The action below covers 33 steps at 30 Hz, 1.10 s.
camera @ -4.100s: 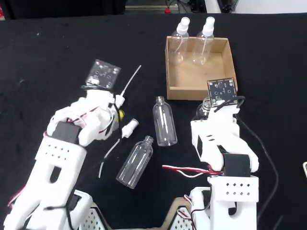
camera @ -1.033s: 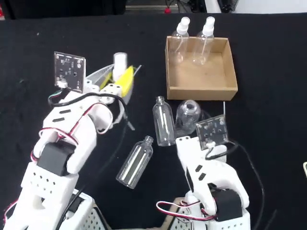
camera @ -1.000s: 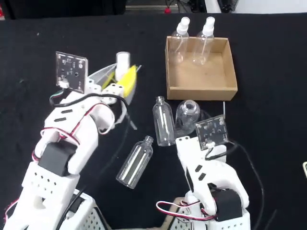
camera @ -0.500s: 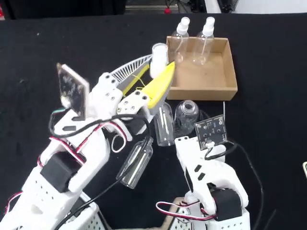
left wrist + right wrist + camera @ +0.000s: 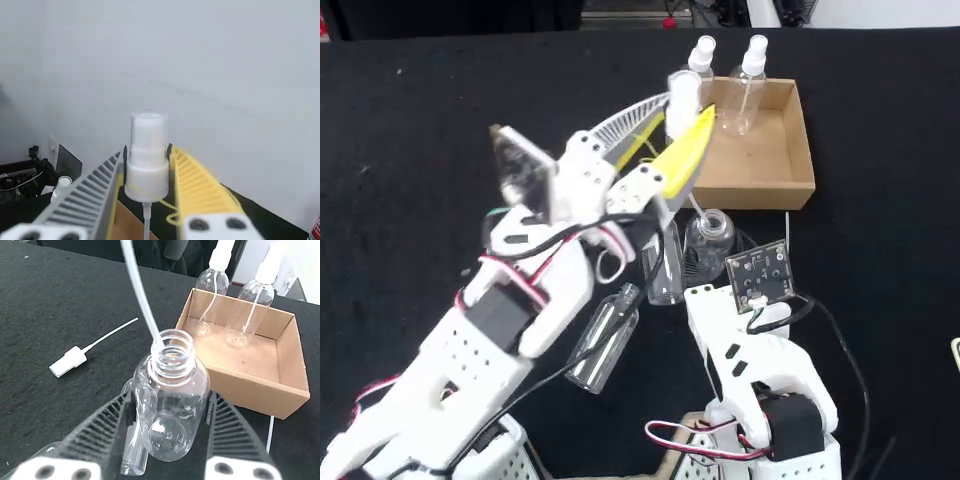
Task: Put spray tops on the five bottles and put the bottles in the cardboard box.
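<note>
Surface: black cloth covered the table (image 5: 410, 120), with a pale wall behind it in the left wrist view.
Box: the cardboard box (image 5: 750, 192) sat at the far side, with two capped bottles (image 5: 207, 295) standing along its far wall.
Right gripper: the right gripper (image 5: 170, 397) was clamped around the body of an upright open bottle (image 5: 708, 238), just in front of the box.
Left gripper: the left gripper (image 5: 686, 102) hung high above that bottle, pinching a spray top (image 5: 146, 165) by its collar.
Tube: the dip tube (image 5: 140, 290) slanted down from the top, and its tip lay at the rim of the bottle's mouth. Whether it had gone inside could not be told for certain.
Step in hand: threading the tube into the neck, ahead of seating the top.
Doing it well: the tube looked thin and bendy, so it probably wanted a slow, straight descent. The top should come over the mouth so the tube stands nearer vertical. The bottle should be kept upright and steady, since a tilt could catch the tip on the rim.
Left to do: two bare bottles (image 5: 603, 338) lay on the cloth beside the held one, and a loose spray top (image 5: 70, 361) lay nearby.
</note>
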### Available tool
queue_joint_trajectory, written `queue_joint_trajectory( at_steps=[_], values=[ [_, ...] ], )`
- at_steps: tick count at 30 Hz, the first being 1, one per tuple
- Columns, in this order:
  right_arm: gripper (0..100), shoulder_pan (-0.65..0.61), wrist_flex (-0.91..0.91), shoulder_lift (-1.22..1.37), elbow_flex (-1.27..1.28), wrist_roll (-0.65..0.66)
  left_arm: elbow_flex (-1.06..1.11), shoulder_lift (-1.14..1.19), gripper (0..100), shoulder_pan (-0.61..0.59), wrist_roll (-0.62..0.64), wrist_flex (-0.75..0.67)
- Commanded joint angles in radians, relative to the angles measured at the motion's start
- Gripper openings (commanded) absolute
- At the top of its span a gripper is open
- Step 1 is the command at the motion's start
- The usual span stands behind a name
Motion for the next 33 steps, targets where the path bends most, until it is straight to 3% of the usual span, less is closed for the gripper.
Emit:
queue_joint_trajectory(
  at_steps=[1, 33],
  values=[
    [16.9, -0.008, -0.023, -0.059, -0.005, -0.009, -0.084, 0.046, 10, 0.015, 0.0, -0.021],
    [16.9, -0.006, -0.023, -0.059, -0.012, -0.006, -0.085, 0.227, 11, 0.013, 0.0, 0.018]
  ],
)
